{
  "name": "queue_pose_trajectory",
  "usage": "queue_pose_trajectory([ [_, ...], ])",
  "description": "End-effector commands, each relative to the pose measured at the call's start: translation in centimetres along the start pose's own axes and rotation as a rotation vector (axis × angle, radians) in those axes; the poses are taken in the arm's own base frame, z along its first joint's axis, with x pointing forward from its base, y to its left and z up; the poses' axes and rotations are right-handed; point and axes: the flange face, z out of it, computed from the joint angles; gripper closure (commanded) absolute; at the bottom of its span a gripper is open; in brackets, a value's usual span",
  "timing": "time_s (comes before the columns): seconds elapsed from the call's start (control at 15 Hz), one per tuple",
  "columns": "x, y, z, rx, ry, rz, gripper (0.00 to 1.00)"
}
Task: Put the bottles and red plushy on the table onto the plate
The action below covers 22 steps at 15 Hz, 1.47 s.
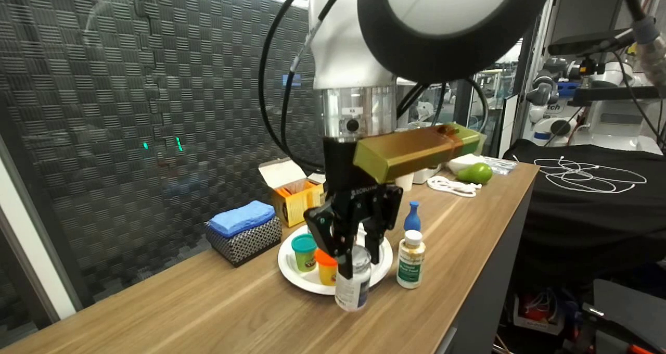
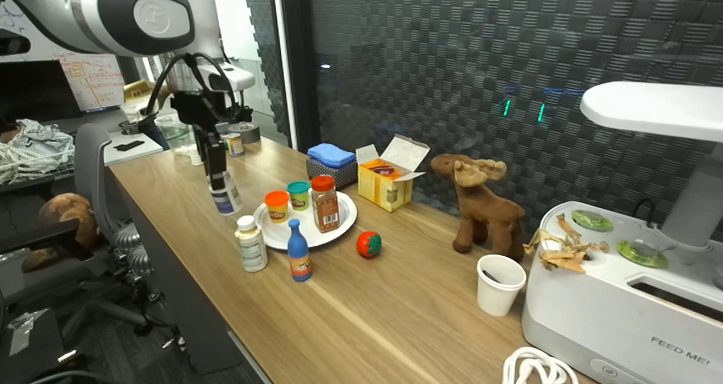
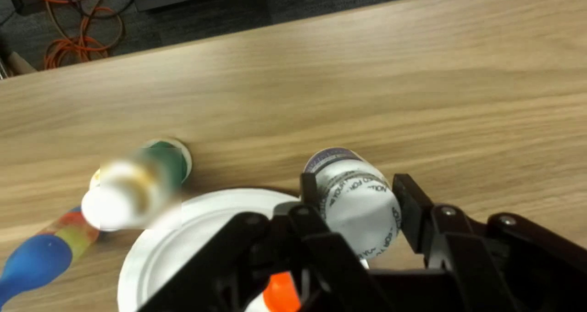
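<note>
My gripper (image 3: pixel 355 197) has one finger on each side of a white bottle (image 3: pixel 362 220) with a printed seal on top. The fingers are close to it; I cannot tell if both touch. The bottle is upright beside the plate (image 2: pixel 347 217), but I cannot tell whether it is touching the table (image 2: pixel 361 310); it shows in both exterior views (image 1: pixel 352 291). On the plate are an orange-lidded jar (image 2: pixel 277 208), a teal-lidded jar (image 2: pixel 299 196) and a red-capped jar (image 2: pixel 326 206). A white-capped bottle (image 2: pixel 251 248), a blue bottle (image 2: pixel 299 254) and the red plushy (image 2: pixel 369 244) with a green top are on the table.
A yellow box (image 2: pixel 385 189) with open flaps and a dark woven box (image 2: pixel 339 174) with blue cloth stand near the wall. A brown plush moose (image 2: pixel 486 212), a white cup (image 2: pixel 500 293) and a white planter (image 2: pixel 621 299) stand farther along the counter.
</note>
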Motion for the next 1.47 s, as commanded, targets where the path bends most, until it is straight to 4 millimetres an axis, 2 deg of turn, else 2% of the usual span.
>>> queue_pose_trajectory([
  [0.0, 1.5, 1.2, -4.1, -0.023, 0.121, 0.024, 0.81],
  [0.2, 3.5, 2.7, -5.3, -0.043, 0.184, 0.052, 0.81],
  [0.6, 7.0, 4.9, -5.4, -0.072, 0.236, 0.087, 0.81],
  [0.93, 8.7, 5.5, -4.9, -0.054, 0.211, 0.114, 0.81],
  [1.4, 10.0, 5.5, -3.3, -0.039, 0.172, 0.143, 0.81],
])
